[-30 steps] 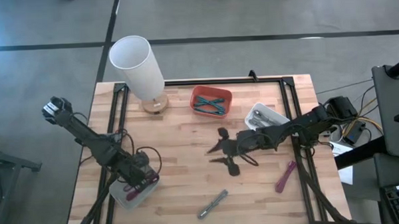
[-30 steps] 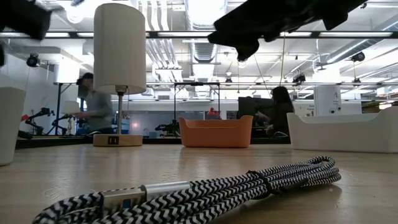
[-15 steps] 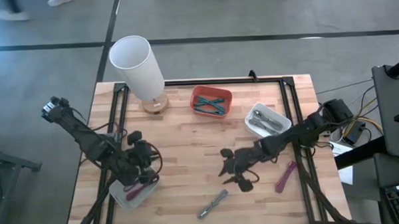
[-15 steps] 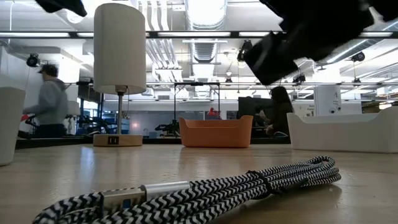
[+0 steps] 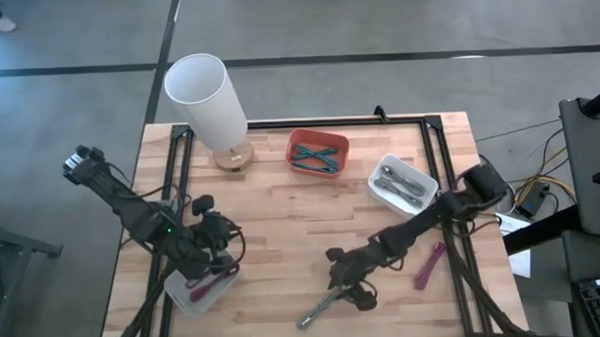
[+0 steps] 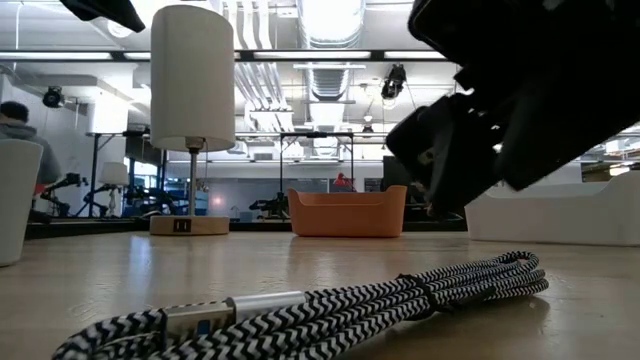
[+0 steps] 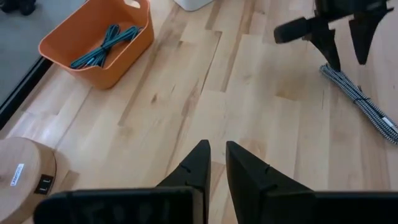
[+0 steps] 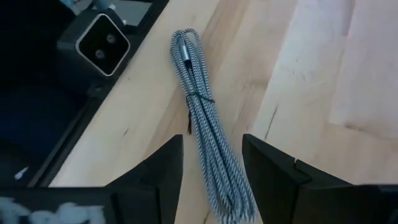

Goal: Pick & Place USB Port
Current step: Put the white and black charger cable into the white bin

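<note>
A black-and-white braided cable bundle (image 8: 202, 118) with a metal plug lies flat on the wooden table, near its near edge (image 5: 320, 308), and fills the foreground of the low view (image 6: 350, 300). My right gripper (image 8: 214, 163) is open and hovers just over the bundle, with one finger on each side of it (image 5: 344, 279). I cannot tell whether it touches the cable. My left gripper (image 7: 216, 149) is nearly shut and empty. It is held above the table beside the white bin (image 5: 174, 290) at the near left. The lamp's wooden base (image 7: 22, 177) shows small ports.
A white-shaded lamp (image 5: 205, 92) stands at the far left. An orange bin holding teal cables (image 5: 317, 151) and a white bin (image 5: 400, 180) sit toward the far side. A pink cable (image 5: 430, 266) lies at the right, and another lies in the near-left bin. A camera block (image 8: 102, 42) sits at the table edge.
My right gripper has moved toward the near edge and down, from mid-table to just above the braided cable. My left gripper has risen from the white bin and shifted slightly toward the far edge, then held still. The cable has not moved.
</note>
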You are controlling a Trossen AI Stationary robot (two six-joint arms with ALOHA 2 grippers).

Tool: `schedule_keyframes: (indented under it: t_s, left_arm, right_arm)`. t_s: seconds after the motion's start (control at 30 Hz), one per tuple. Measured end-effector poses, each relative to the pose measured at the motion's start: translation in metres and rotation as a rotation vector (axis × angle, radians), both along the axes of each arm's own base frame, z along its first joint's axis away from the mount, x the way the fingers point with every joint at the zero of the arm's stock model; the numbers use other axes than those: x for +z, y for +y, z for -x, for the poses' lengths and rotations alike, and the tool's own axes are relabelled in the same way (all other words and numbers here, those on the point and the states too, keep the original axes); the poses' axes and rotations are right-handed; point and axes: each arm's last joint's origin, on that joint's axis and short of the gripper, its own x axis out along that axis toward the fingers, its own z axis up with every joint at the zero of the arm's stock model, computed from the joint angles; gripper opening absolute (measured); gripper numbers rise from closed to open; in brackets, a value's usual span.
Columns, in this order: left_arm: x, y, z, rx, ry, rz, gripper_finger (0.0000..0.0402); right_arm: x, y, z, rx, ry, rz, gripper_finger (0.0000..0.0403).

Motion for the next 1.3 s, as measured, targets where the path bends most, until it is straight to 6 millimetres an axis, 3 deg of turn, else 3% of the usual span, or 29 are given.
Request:
schedule_keyframes:
  t_s: [0.5, 0.7, 1.0, 1.3]
  left_arm:
    - [-0.008, 0.0, 0.001, -0.019, 0.029, -0.026, 0.0046]
    - [-0.016, 0.0, 0.002, -0.03, 0.064, -0.027, 0.0046]
    - [-0.021, 0.0, 0.001, -0.028, 0.069, -0.023, 0.0046]
    - [-0.03, -0.003, -0.002, -0.027, 0.04, 0.003, 0.0046]
  right_arm:
    - [-0.03, 0.024, -0.027, 0.051, 0.11, 0.151, 0.0146]
    - [-0.019, 0.028, -0.034, 0.114, 0.088, 0.256, 0.0116]
    - [-0.008, 0.029, -0.04, 0.18, 0.088, 0.327, 0.0021]
    - [0.019, 0.025, -0.041, 0.059, 0.287, 0.442, 0.0022]
